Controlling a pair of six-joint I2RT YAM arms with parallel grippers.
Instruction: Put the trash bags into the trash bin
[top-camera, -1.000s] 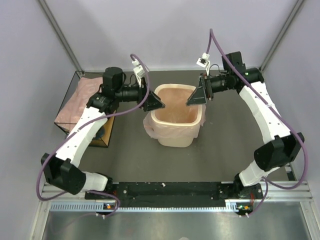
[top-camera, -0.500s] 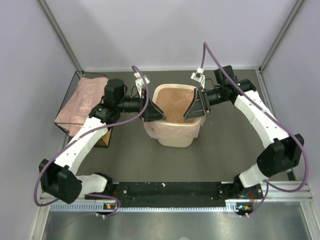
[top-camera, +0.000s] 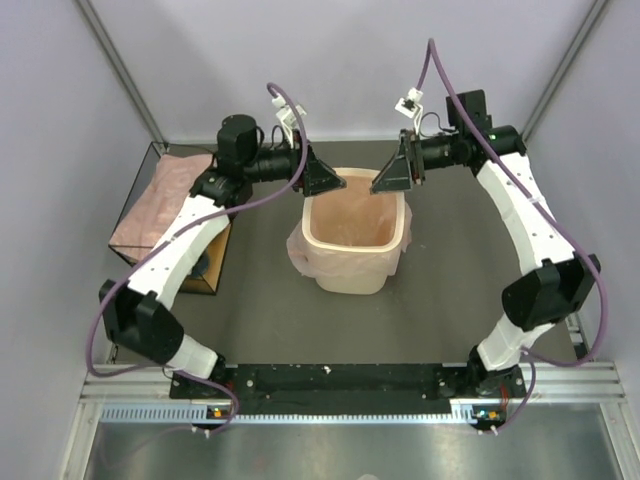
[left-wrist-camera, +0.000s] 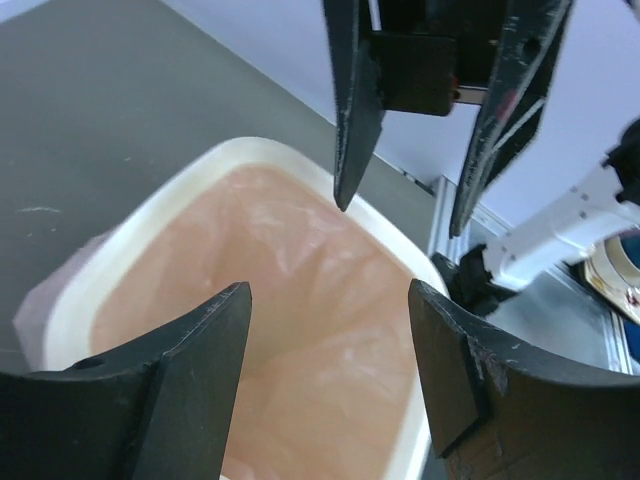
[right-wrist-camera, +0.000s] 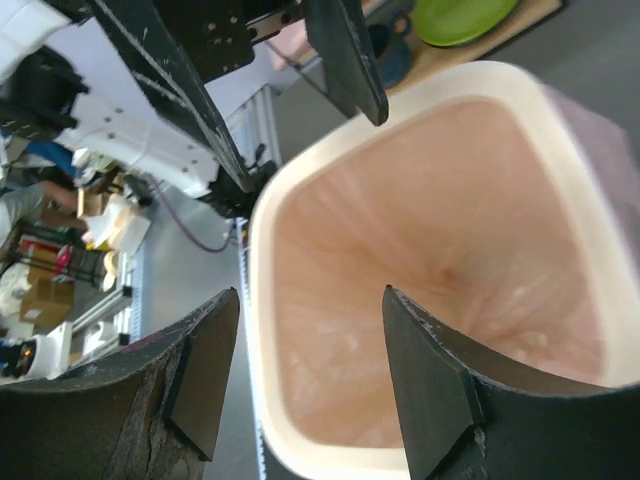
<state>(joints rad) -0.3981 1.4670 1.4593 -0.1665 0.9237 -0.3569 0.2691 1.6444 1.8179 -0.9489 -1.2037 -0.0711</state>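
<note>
From above, we saw both arms reaching across the dark table (top-camera: 250, 312). Their elbows were bent outward and their wrists turned inward, so the left gripper (top-camera: 338, 185) and the right gripper (top-camera: 377, 187) faced each other tip to tip above the far rim of the trash bin (top-camera: 350, 275). Both pairs of jaws stood spread apart with nothing between them — each wrist view showed this. The bin sat mid-table between the arms. A pale pink bag (left-wrist-camera: 300, 300) lined its inside, its edge spilling over the left wall.

The top view showed the folded stack of trash bags (top-camera: 165, 200), lying on a dark wire-framed box (top-camera: 218, 278) at the left, well apart from the bin. The wrist cameras looked down into the crinkled lining — the right one also caught a green rounded object (right-wrist-camera: 460, 15) at its top edge.
</note>
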